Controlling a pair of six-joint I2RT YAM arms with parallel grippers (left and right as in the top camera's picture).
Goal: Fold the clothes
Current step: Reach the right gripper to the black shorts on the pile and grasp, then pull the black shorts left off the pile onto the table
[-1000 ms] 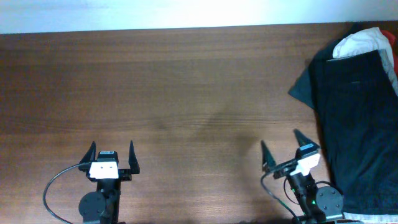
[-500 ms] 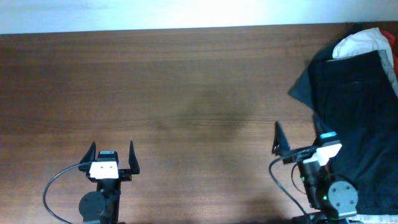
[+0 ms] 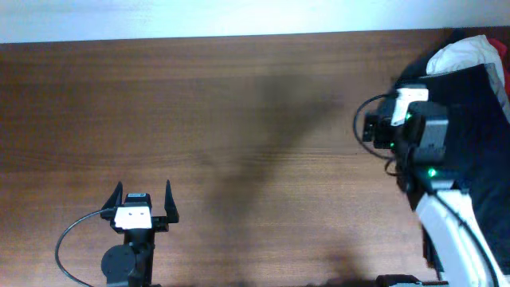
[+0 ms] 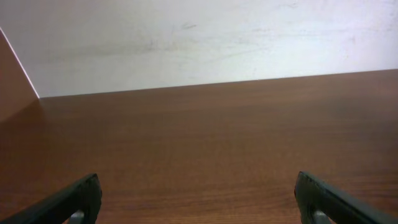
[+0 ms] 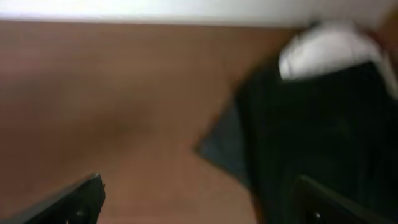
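The brown wooden table [image 3: 239, 104] is filling most of the overhead view. At the table's right edge a heap of clothes is lying, and the black shorts [image 3: 478, 119] are spreading over the top of it as its largest piece. The right arm [image 3: 446, 231] is reaching up from the table's near edge and hanging over the left border of the heap. The white garment [image 3: 466, 54] is peeking out from under the shorts toward the table's far right corner, with a sliver of the red garment [image 3: 505, 68] beside it. In the blurred right wrist view a dark grey garment [image 5: 227, 146] is poking out from the shorts onto the table. The right gripper [image 5: 199, 193] is holding its fingers wide apart around nothing. The left gripper [image 3: 143, 191] is sitting near the table's near edge, at the left, its fingers also spread wide and gripping nothing.
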